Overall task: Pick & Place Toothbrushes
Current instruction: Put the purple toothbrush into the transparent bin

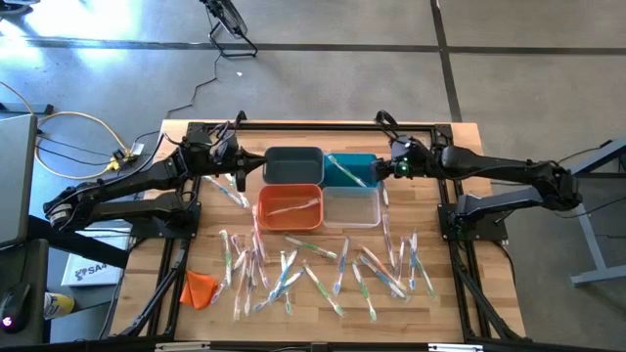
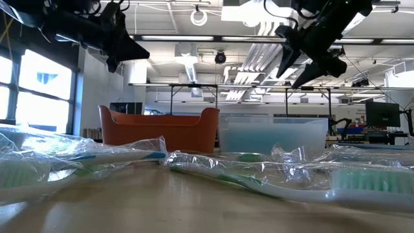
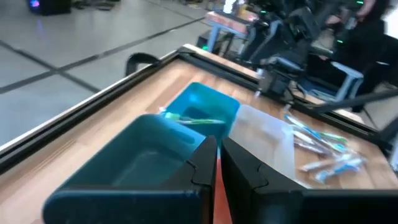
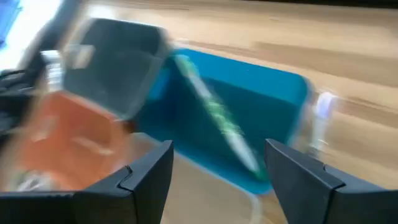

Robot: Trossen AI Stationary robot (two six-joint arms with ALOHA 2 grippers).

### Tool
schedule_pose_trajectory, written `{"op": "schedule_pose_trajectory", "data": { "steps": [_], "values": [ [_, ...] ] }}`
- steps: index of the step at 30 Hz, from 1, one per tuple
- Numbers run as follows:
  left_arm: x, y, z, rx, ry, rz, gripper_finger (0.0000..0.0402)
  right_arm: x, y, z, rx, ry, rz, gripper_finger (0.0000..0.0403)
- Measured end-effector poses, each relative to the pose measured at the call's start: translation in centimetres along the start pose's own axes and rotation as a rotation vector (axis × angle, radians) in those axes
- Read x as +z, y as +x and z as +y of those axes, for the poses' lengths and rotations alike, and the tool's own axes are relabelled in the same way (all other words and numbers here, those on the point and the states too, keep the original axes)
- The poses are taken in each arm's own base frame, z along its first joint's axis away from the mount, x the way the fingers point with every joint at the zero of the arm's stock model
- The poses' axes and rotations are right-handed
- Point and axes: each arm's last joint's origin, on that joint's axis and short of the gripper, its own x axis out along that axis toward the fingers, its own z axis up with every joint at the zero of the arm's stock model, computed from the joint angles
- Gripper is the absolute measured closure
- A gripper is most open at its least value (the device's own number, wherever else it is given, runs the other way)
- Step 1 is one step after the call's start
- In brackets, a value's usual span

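Note:
Several wrapped toothbrushes (image 1: 313, 269) lie scattered on the near half of the wooden table. One with a green handle (image 4: 214, 115) lies slantwise inside the teal bin (image 1: 354, 166), and another (image 1: 293, 207) lies in the orange bin (image 1: 290, 207). My left gripper (image 3: 217, 146) hangs shut and empty above the dark grey bin's (image 1: 293, 164) left end. My right gripper (image 4: 217, 148) hangs open and empty above the teal bin's right end, tipped down toward it.
The four bins stand together at the table's middle, the clear bin (image 1: 352, 207) in front of the teal one. A few toothbrushes lie left of the bins. An orange lump (image 1: 199, 288) sits near the front left corner. A black frame edges the table.

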Motion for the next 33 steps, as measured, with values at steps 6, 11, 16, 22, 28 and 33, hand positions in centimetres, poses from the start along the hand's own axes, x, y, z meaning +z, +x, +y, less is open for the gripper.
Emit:
{"op": "schedule_pose_trajectory", "data": {
  "steps": [6, 11, 16, 22, 28, 33],
  "values": [
    [0.3, 0.0, -0.1, -0.006, -0.003, -0.033, 0.0383, -0.8, 0.8, -0.8, -0.143, 0.079, 0.042, 0.0160],
    [0.3, 0.0, -0.1, -0.005, -0.004, -0.033, 0.0383, -1.8, 1.8, -1.0, -0.226, 0.063, 0.112, 0.0160],
    [0.3, 0.0, -0.1, -0.004, -0.004, -0.031, 0.0383, -2.5, 2.3, -1.1, -0.269, 0.037, 0.182, 0.0160],
    [0.3, 0.0, -0.1, -0.002, -0.004, -0.031, 0.0383, -3.2, 2.8, -1.6, -0.344, 0.039, 0.260, 0.0162],
    [0.3, 0.0, -0.1, -0.002, -0.005, -0.031, 0.0383, -3.7, 3.4, -2.0, -0.355, 0.033, 0.294, 0.0209],
    [0.3, 0.0, -0.1, -0.001, -0.005, -0.031, 0.0383, -4.4, 4.3, -2.6, -0.332, 0.043, 0.273, 0.0271]
  ]
}}
